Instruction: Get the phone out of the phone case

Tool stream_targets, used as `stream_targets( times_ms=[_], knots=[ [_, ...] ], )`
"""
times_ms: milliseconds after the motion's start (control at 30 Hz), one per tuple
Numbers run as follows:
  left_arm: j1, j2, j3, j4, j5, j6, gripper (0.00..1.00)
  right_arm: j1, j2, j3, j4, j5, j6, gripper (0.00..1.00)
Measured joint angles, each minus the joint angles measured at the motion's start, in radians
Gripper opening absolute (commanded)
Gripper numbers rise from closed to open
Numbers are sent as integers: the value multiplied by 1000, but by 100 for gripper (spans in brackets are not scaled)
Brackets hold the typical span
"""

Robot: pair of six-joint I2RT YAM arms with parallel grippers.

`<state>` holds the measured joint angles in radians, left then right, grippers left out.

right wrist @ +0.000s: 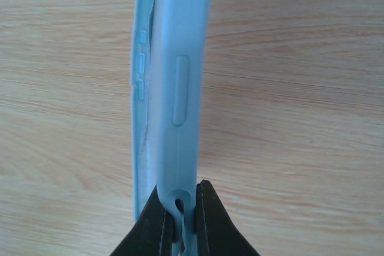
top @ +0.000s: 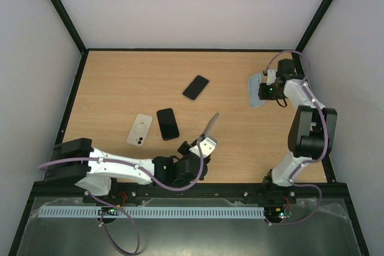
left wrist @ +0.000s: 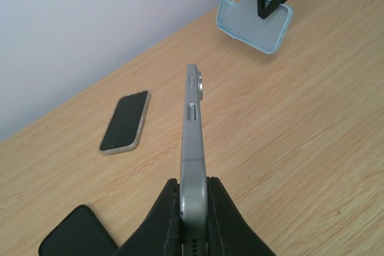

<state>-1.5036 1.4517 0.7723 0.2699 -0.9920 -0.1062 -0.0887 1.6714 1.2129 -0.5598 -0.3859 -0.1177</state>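
Note:
My left gripper (left wrist: 193,185) is shut on the bottom end of a silver phone (left wrist: 193,130), which stands on edge above the table with its side buttons facing the camera. From above, the phone (top: 210,125) tilts up from the left gripper (top: 203,143) near the front middle. At the far right, the right gripper (right wrist: 180,195) is shut on the wall of a light blue phone case (right wrist: 179,76). The case (top: 257,90) hangs empty above the wood, apart from the phone. Its hollow inside and camera cutout show in the left wrist view (left wrist: 255,19).
Three other phones lie on the wooden table (top: 132,76): a dark-screened one in a clear case (top: 195,87), a black one (top: 168,123) and a white one lying face down (top: 140,130). Grey walls with black frame posts close in the table.

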Motion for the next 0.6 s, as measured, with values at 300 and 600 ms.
stream_targets(
  times_ms=[300,600],
  knots=[
    [-18,-2,-7,-31,-3,-40,3,-132,245,190,-126,-87,-105,2],
    [-18,-2,-13,-65,-4,-57,2,-143,318,250,-117,-79,-91,40]
  ],
)
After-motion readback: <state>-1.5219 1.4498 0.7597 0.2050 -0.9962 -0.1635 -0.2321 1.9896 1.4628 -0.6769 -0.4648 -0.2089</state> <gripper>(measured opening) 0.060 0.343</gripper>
